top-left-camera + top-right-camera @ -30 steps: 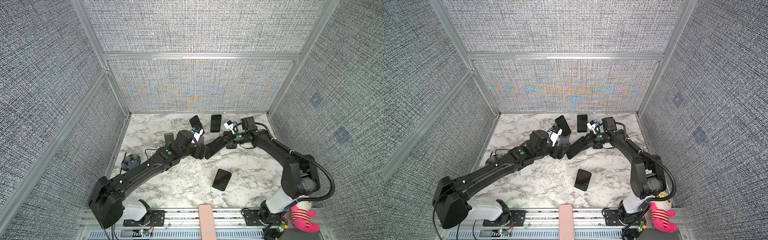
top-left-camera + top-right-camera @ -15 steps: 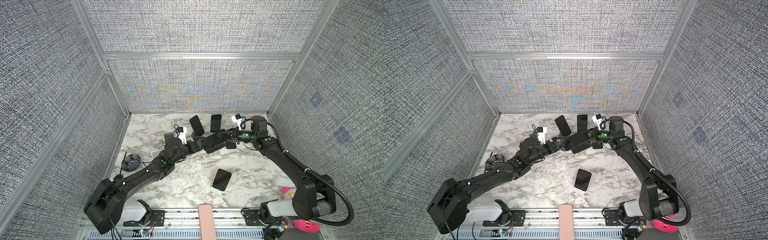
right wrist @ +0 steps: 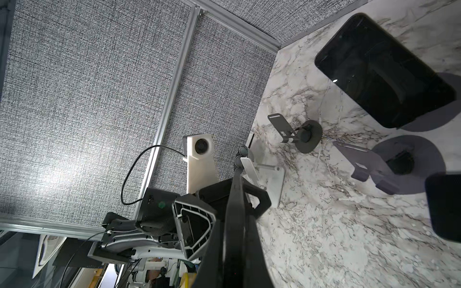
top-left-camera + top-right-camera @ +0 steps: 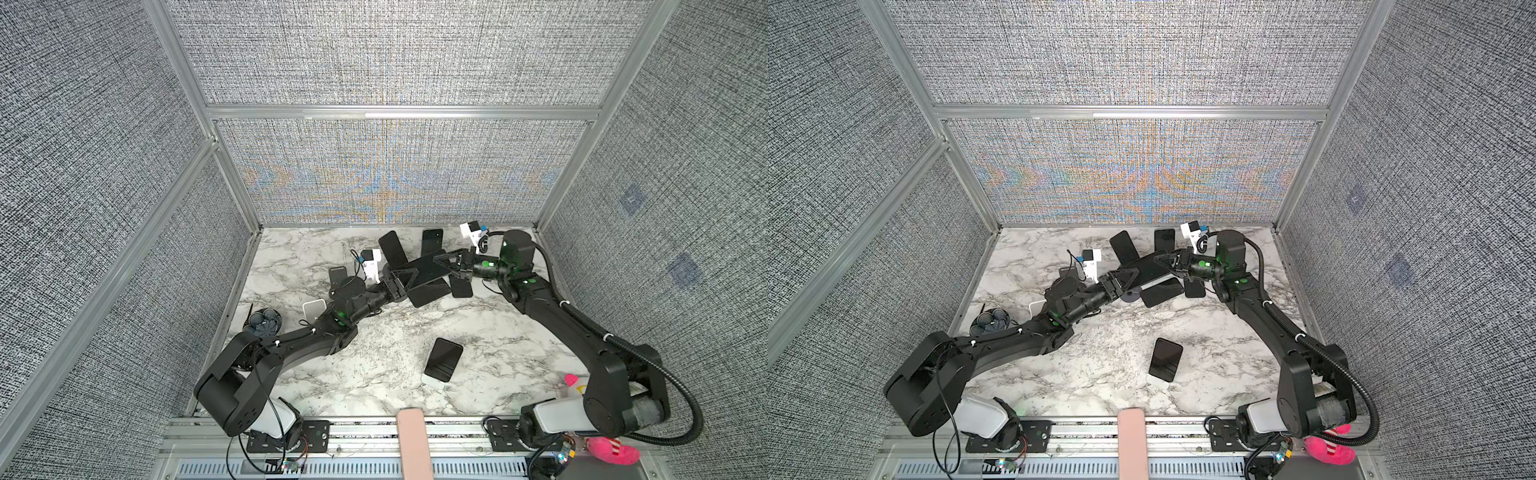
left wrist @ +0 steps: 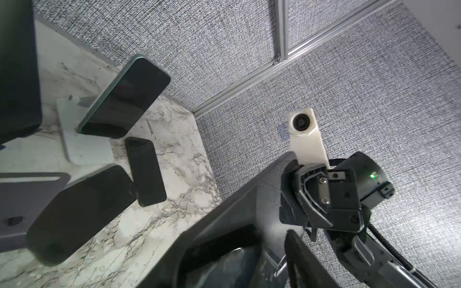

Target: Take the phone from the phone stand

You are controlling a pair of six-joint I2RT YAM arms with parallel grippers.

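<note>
Black phone (image 4: 430, 272) aloft between your two pincers, clear of the grey phone stand (image 3: 369, 162) on the table (image 4: 374, 340) beneath them, right pincer (image 4: 439, 260) pinching its near end, left pincer (image 4: 409, 276) straddling the opposite end, you cannot tell whether that one grips.

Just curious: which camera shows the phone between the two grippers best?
Either top view: the phone shows its broad face between the left gripper and right gripper. The right wrist view sees only its thin edge; the left wrist view, its broad face from close up.
</note>
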